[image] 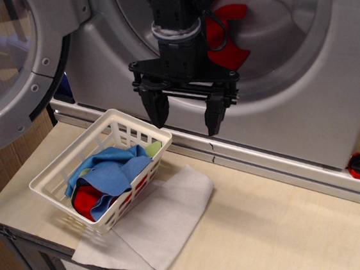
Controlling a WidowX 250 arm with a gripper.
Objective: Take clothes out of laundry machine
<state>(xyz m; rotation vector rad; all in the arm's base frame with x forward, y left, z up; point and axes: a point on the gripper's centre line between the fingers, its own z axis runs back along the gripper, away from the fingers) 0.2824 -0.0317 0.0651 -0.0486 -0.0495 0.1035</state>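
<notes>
Clearly the red cloth (226, 36) left in the laundry machine (291, 91) is light and floppy; it lies bunched inside the drum opening, partly behind the arm. A pinch on a raised fold should lift it. The claw (186, 116) hangs empty, fingers apart, above the bench (273, 228) beside the white basket (55, 171).

- I see a pale wood-grain tabletop (292, 226) on a grey metal frame (31, 250).
- A brown cardboard-like panel (9, 166) stands at left.
- Light looks even, possibly overhead.
</notes>
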